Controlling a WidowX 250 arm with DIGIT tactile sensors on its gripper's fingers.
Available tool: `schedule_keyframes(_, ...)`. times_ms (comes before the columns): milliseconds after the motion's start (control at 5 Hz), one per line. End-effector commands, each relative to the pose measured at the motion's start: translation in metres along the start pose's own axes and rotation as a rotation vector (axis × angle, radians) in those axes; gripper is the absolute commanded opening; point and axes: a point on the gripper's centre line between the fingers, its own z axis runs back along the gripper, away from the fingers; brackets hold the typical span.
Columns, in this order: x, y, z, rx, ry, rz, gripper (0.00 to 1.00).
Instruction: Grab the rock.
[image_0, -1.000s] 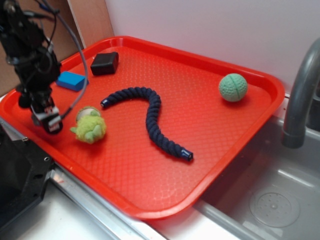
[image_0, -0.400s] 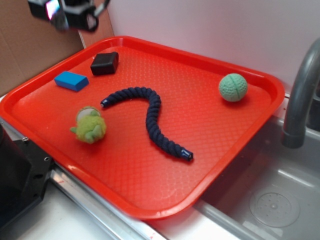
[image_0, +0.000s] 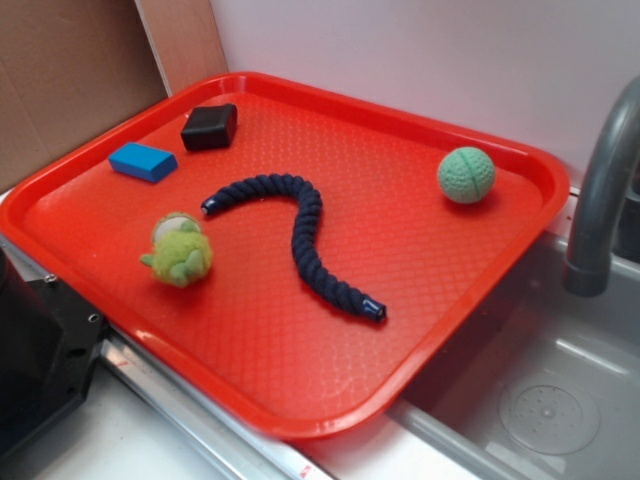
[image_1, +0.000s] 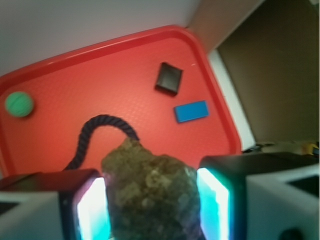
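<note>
Wrist view, lower centre of the frame: rock (image_1: 150, 195), jagged and brown-grey, pinched between the two glowing pads (image_1: 214, 202) of the tool (image_1: 152, 205), cut off by the bottom edge so its underside stays unseen. Blurred at close range; surface detail hard to read. Tool bodies pale grey at lower left and lower right, also cropped.

Far below, filling the upper and middle part of the same view: red tray (image_1: 60, 135). On it, a black square box (image_1: 168, 79) near upper centre, a blue rectangular block (image_1: 191, 111) just below it (apart, not touching), a green ball (image_1: 19, 104) at the left edge, and a dark blue rope (image_1: 95, 127) curving down from centre until hidden behind the rock.

Exterior view: no arm, tool or rock anywhere in frame. Red tray (image_0: 520, 230) across most of the picture, holding the black square box (image_0: 209, 127) upper left, the blue rectangular block (image_0: 143, 161) just below and left of it, a green plush toy (image_0: 179, 251) at mid-left, the dark blue rope (image_0: 300, 235) snaking through the centre, and the green ball (image_0: 466, 175) upper right. Grey faucet (image_0: 600, 190) at the right edge, cropped, above a metal sink (image_0: 540, 400) at lower right. Dark shape at lower left (unclear what).
</note>
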Motion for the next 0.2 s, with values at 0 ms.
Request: schedule_keyframes(0, 0.0073, -0.0044, 0.0002, -0.106, -0.04, -0.176, 0.0)
